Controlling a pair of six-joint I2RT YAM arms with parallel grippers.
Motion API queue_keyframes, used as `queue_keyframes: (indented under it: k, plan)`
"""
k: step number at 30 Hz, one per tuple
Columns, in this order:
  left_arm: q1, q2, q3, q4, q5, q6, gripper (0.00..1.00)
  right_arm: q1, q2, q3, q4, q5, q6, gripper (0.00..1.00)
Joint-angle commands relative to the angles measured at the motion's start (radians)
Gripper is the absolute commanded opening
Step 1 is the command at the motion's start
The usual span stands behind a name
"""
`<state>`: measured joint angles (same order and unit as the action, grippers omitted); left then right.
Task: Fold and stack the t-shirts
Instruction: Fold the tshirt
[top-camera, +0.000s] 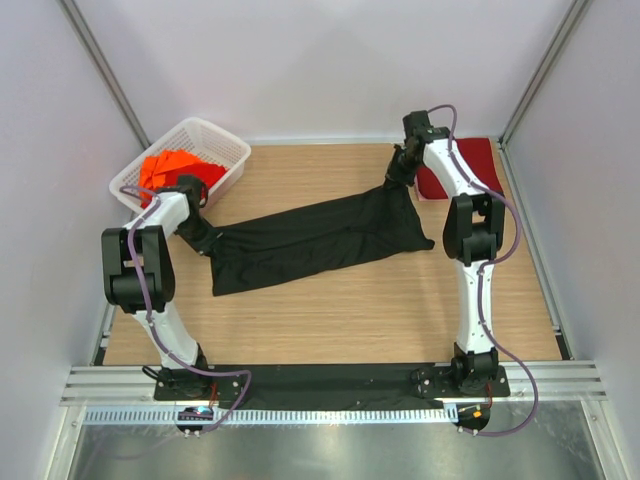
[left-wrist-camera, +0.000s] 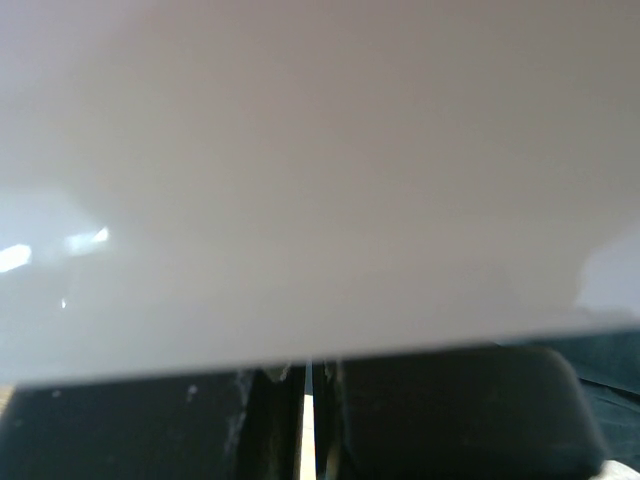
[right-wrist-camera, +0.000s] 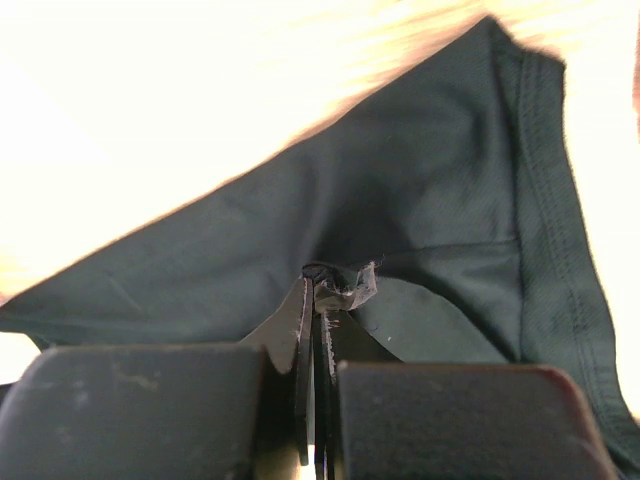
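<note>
A black t-shirt (top-camera: 320, 238) lies stretched in a long band across the middle of the wooden table. My left gripper (top-camera: 207, 238) is at its left end, jaws shut to a thin slit (left-wrist-camera: 308, 378); the cloth at the tips is hidden there. My right gripper (top-camera: 398, 172) is shut on the shirt's far right corner, and a pinch of black cloth (right-wrist-camera: 420, 180) shows between its tips (right-wrist-camera: 322, 275). A dark red shirt (top-camera: 470, 160) lies at the back right. Bright orange-red shirts (top-camera: 172, 165) lie in the basket.
A white lattice basket (top-camera: 228, 138) stands at the back left, just behind my left arm. White walls and metal posts enclose the table on three sides. A blurred white surface (left-wrist-camera: 320, 170) fills most of the left wrist view.
</note>
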<state>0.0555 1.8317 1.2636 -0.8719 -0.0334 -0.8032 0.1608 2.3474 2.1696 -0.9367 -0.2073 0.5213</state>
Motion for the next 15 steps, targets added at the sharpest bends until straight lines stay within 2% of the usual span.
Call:
queue_keyframes:
  k: [1,6,9,10,12,14,15]
  plan:
    - [0.009,-0.003,0.030,0.010,-0.013,-0.002,0.00,-0.015,0.012,0.061,0.033,-0.021,0.000,0.01]
    - [0.009,-0.002,0.026,0.008,-0.026,-0.004,0.03,-0.018,0.036,0.073,0.053,-0.060,0.005,0.03]
    - [0.009,-0.014,0.028,0.008,-0.039,-0.005,0.18,-0.020,0.053,0.082,0.059,-0.070,0.008,0.07]
    - [0.007,-0.020,0.031,0.005,-0.046,-0.005,0.27,-0.020,0.058,0.096,0.058,-0.075,0.008,0.09]
    - [0.009,-0.048,0.040,-0.010,-0.052,-0.005,0.38,-0.023,0.070,0.110,0.056,-0.083,0.017,0.15]
    - [0.009,-0.092,0.048,-0.025,-0.069,-0.002,0.42,-0.024,0.075,0.131,0.049,-0.087,0.032,0.20]
    - [0.007,-0.107,0.054,-0.032,-0.072,0.002,0.43,-0.026,0.073,0.136,0.044,-0.092,0.043,0.30]
